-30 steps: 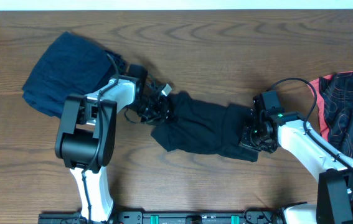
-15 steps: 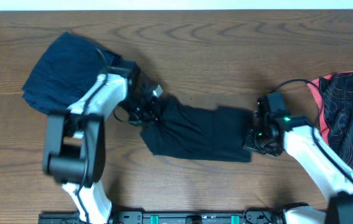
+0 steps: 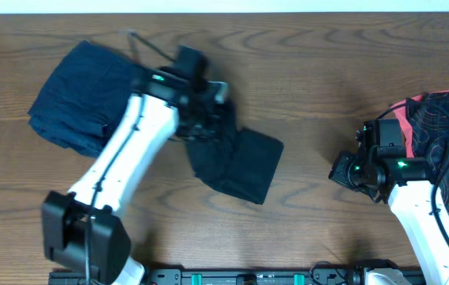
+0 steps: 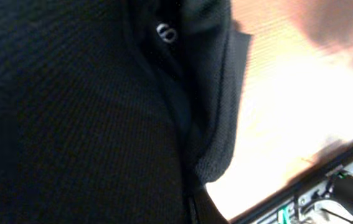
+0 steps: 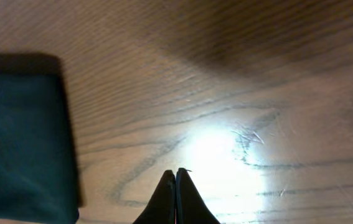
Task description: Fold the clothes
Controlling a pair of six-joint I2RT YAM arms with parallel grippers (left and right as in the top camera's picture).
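The black shirt [image 3: 240, 162] lies bunched near the table's middle, and its upper left end is caught in my left gripper [image 3: 208, 120], which is shut on it. In the left wrist view the black shirt [image 4: 70, 112] fills about the left two thirds of the frame and hides the fingers. A small white logo [image 4: 165, 32] shows near the top. My right gripper [image 3: 346, 169] is shut and empty, well to the right of the shirt. In the right wrist view my right gripper [image 5: 175, 175] hangs over bare wood, with the shirt's edge [image 5: 20, 143] at the left.
A navy garment [image 3: 81, 95] lies heaped at the far left, just behind my left arm. A black-and-coral line-patterned garment [image 3: 446, 131] lies at the right edge, beside my right arm. The wooden table [image 3: 327, 79] shows between the two grippers.
My right gripper has come off the shirt's right end and drawn back to the right. The left gripper has risen with the shirt, which now lies shorter and doubled.
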